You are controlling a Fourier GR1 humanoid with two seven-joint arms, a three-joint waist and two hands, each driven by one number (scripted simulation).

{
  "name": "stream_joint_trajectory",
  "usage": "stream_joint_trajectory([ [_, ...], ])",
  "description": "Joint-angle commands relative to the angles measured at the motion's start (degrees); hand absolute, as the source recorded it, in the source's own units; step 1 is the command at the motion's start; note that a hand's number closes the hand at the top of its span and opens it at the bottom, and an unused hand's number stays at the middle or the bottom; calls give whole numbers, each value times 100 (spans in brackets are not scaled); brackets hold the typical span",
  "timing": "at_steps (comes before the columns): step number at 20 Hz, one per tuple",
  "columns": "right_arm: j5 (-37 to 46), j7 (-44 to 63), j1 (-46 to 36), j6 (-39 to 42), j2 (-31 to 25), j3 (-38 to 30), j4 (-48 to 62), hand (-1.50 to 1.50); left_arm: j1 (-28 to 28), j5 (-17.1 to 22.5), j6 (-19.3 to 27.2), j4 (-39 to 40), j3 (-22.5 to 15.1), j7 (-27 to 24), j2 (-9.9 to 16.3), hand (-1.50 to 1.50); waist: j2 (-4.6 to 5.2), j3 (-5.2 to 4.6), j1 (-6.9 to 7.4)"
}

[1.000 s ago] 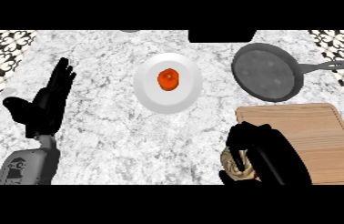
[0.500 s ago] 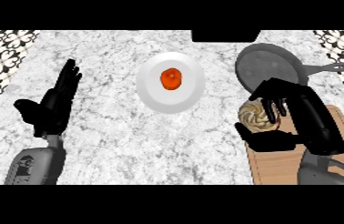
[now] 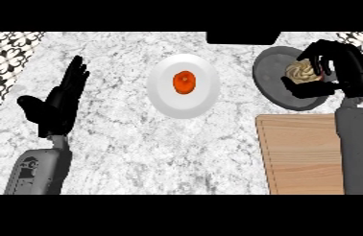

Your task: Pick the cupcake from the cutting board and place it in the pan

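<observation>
Over on the left, the left hand [image 3: 60, 103] rests above the counter with its fingers straight and spread upward, holding nothing and taking no part in the work. Moving across, a white plate [image 3: 183, 86] sits mid-counter with a small orange-red piece of food [image 3: 184, 81] at its centre, well apart from the action. Now to the right, where it all happens: the right hand [image 3: 327, 69] hangs over the dark pan [image 3: 273, 79], fingers and thumb curled round the cupcake [image 3: 302, 72], pinching it from both sides. The cupcake is right above the pan's round bowl, though I cannot tell whether it touches the bottom yet. Below it, the wooden cutting board [image 3: 301, 153] lies bare, so the pick-up is done and the carry looks finished too. What is left, by my reading, is only to set the cupcake down inside the pan, uncurl the fingers and draw the hand clear. The surface is a grey-white speckled stone counter [image 3: 120, 153], flat and roomy. A patterned black-and-white strip [image 3: 18, 53] shows at the far left edge, and a dark rectangular block [image 3: 241, 37] sits at the counter's back edge just left of the pan.
</observation>
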Motion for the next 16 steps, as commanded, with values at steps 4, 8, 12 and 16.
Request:
stream_joint_trajectory([
  [4, 688, -928, -944, -1737, -539, -334, 2698, 150, -277, -136, 14, 175, -136, -33, -59, 0, 71, 9, 138],
  [8, 596, -1411, -1377, -2172, -750, -594, 3889, 150, -235, -51, -89, 251, -63, -272, -33, 0, 129, 16, 255],
  [12, 605, -1913, -1552, -2363, -1044, -714, 4694, 150, -305, -33, -113, 184, -122, -75, -57, 0, 170, 27, 333],
  [16, 421, -1716, -1778, -1976, -1011, -900, 5417, -150, -418, 52, -205, 73, -38, 30, 73, 0, 164, 27, 383],
])
